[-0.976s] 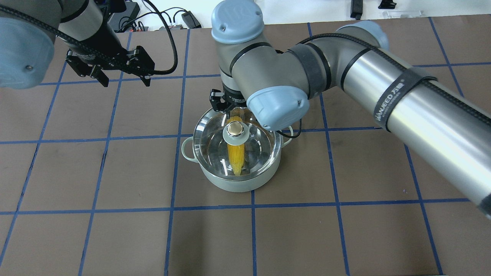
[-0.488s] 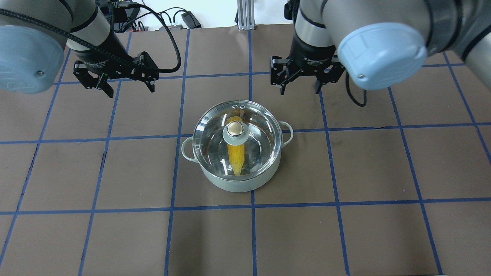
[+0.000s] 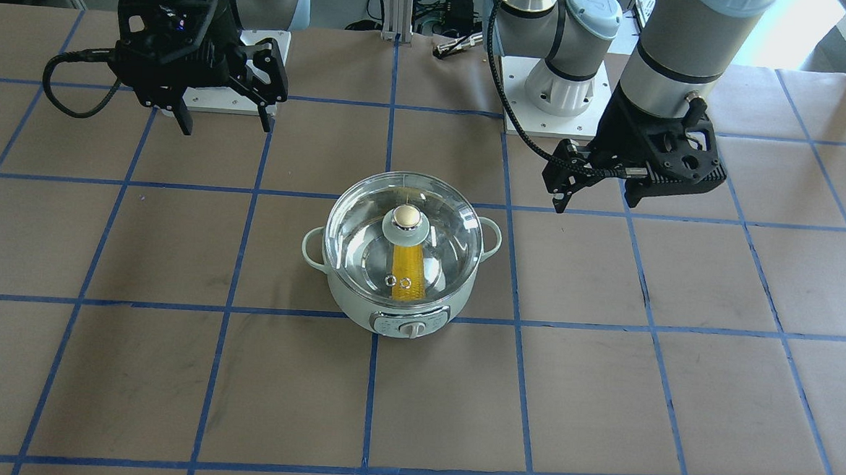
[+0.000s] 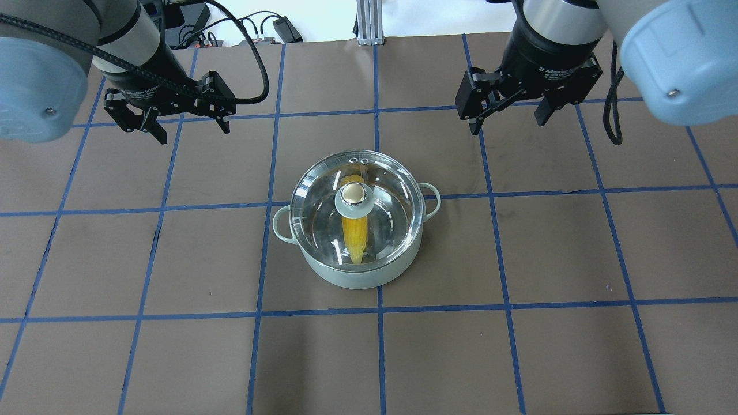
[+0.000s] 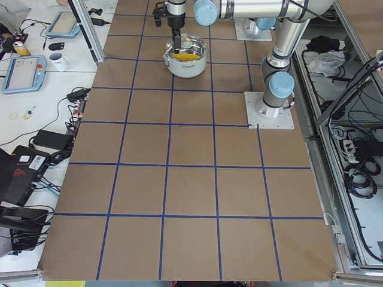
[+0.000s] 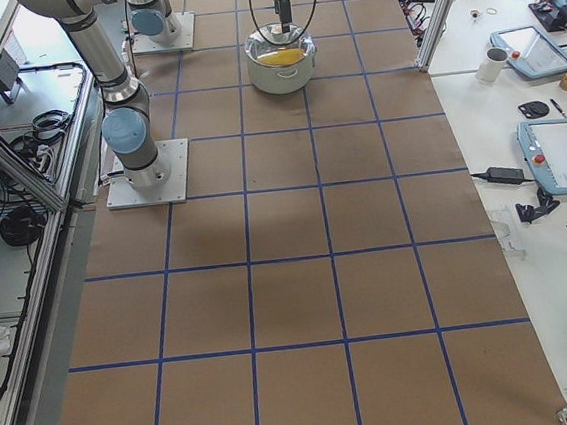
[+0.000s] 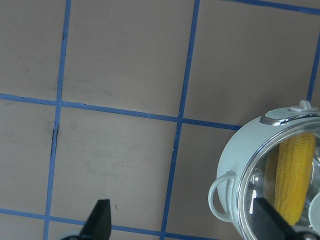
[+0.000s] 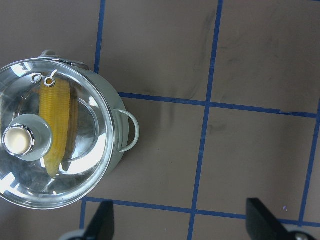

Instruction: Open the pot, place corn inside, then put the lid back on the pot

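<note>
The round mint-green electric pot [image 4: 357, 276] sits mid-frame in the overhead view on the brown gridded surface [image 4: 173, 346]. Its clear domed glass lid [image 4: 386, 222] is seated on top, with the yellow corn cob [image 4: 354, 233] lying inside. At upper left the left claw [image 4: 192, 128], and at upper right the right claw [image 4: 508, 124], both hang with fingers spread apart, empty.

Left tool [image 4: 192, 132] and right tool [image 4: 508, 125] hover, jaws spread.
</note>
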Robot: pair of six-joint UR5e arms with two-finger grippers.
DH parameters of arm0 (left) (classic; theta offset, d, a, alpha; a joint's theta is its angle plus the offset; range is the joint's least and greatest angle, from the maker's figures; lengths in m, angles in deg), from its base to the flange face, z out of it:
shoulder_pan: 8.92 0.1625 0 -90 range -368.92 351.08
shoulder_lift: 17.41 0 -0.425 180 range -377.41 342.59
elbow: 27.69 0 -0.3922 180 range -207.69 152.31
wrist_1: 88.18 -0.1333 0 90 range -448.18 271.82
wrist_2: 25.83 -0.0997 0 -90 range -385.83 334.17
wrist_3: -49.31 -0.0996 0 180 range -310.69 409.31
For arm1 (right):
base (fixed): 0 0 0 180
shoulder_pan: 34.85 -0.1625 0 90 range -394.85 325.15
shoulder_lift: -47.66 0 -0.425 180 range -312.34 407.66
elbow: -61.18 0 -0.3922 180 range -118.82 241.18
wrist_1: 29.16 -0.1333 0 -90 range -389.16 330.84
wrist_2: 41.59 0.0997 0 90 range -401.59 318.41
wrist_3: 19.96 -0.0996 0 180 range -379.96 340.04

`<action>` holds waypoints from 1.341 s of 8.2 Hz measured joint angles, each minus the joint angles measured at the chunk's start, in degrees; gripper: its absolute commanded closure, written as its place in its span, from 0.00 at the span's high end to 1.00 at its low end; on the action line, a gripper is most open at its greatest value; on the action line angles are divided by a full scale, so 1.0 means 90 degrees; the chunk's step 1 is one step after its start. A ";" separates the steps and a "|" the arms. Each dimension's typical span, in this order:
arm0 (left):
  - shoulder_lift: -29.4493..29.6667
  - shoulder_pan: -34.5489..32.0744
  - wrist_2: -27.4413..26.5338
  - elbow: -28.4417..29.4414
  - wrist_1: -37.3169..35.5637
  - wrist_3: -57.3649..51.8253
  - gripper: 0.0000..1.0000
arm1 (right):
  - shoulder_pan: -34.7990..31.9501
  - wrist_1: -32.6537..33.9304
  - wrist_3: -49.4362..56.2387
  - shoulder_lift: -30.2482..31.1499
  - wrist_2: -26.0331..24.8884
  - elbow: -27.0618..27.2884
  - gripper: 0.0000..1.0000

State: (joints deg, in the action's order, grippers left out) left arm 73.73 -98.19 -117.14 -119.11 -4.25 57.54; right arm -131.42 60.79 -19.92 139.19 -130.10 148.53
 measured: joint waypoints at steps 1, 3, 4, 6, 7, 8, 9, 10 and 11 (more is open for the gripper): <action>-0.0034 0.0001 -0.0003 0.0028 -0.0002 -0.0001 1.00 | 0.0118 0.0001 0.0077 0.0023 -0.0011 0.0006 0.99; -0.0166 0.0001 -0.0014 0.0075 0.0049 -0.0005 1.00 | 0.0350 -0.0017 0.0131 0.0040 0.0003 0.0030 0.99; -0.0226 0.0003 -0.0022 0.0085 0.0079 -0.0010 1.00 | 0.0396 -0.0021 0.0133 0.0042 0.0012 0.0040 1.00; -0.0278 0.0000 -0.0029 0.0098 0.0240 -0.0015 1.00 | 0.0422 -0.0016 0.0133 0.0041 0.0016 0.0048 1.00; -0.0282 0.0002 -0.0030 0.0113 0.0329 -0.0015 1.00 | 0.0423 -0.0010 0.0132 0.0037 0.0019 0.0049 1.00; -0.0282 0.0009 -0.0035 0.0122 0.0369 -0.0015 1.00 | 0.0425 -0.0007 0.0132 0.0032 0.0020 0.0049 1.00; -0.0283 0.0017 -0.0042 0.0125 0.0384 -0.0015 1.00 | 0.0426 -0.0004 0.0132 0.0032 0.0020 0.0050 1.00; -0.0283 0.0017 -0.0047 0.0127 0.0389 -0.0015 1.00 | 0.0426 -0.0001 0.0137 0.0029 0.0020 0.0050 1.00; -0.0283 0.0017 -0.0053 0.0126 0.0391 -0.0015 1.00 | 0.0426 -0.0001 0.0140 0.0028 0.0020 0.0050 1.00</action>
State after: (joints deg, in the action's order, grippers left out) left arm 71.18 -98.04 -117.62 -117.98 -0.74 57.40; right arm -127.58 60.78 -18.66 139.43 -129.92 148.98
